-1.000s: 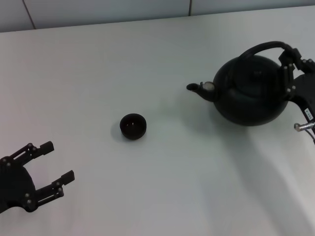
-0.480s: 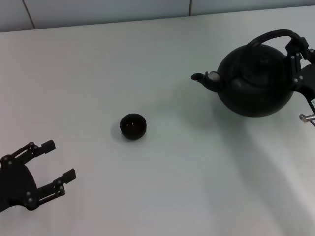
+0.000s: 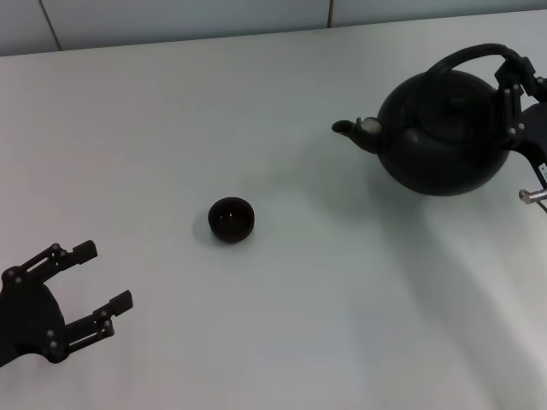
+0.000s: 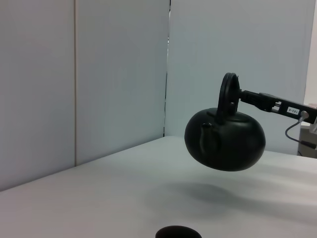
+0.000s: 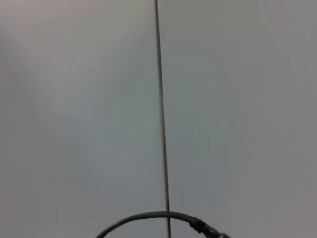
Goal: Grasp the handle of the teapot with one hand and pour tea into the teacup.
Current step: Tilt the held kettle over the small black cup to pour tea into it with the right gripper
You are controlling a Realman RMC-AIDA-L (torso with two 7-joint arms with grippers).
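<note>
White worktop (image 3: 282, 325) carries only the teacup (image 3: 231, 219). Above it hangs the teapot (image 3: 443, 132), clear of the surface, its handle (image 3: 479, 55) clenched in the right gripper's (image 3: 515, 94) jaws. Its spout points toward the teacup, which sits well apart on the robot's left. The left gripper (image 3: 81, 286) idles, jaws spread.

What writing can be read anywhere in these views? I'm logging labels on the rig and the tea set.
One small white label on the right gripper arm: dark characters, too small to read.
Teapot, its handle, teacup, left gripper: no text visible.
</note>
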